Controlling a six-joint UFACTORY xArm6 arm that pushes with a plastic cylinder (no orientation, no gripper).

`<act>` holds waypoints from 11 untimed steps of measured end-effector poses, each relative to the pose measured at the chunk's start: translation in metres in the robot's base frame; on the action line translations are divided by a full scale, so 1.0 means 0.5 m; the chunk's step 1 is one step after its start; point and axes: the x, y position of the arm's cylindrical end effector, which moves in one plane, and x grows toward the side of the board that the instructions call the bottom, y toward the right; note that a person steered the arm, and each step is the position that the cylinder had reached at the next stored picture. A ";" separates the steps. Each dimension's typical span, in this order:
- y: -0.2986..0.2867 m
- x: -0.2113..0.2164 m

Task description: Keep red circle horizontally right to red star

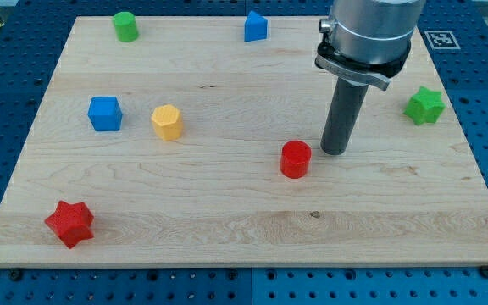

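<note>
step in hand, by judgement: bring the red circle [295,159] down the board to the row of the red star [69,223] while leaving it on the star's right. already well to the view's right of the star, but higher up the board, so only the up-down offset needs closing.

to do it well: shift my tip [335,152] round to the far side of the red circle, toward the view's top, so contact lands on the middle of its upper edge. push straight toward the view's bottom, slow and short, since a round block rolls off an off-centre touch and slips sideways. stop once level with the star, well short of the edge of the wooden board [227,241]. no other block in that path, as far as can be seen.

pose now: rod upright, grey housing above it at the view's top right. my tip down on the board, just beside the red circle on its right and slightly above it; not touching, a small gap between. no jaws here, nothing gripped, just a bare rod end.

from the tip: green star [424,105] off to the right and up; yellow hexagon [167,122] and blue cube [105,113] well to the left; blue house-shaped block [255,27] and green cylinder [125,26] far up and left.
</note>
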 end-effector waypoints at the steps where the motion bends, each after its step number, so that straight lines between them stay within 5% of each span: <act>1: 0.000 -0.008; 5: -0.108 0.069; 7: -0.228 -0.008; 11: -0.156 0.163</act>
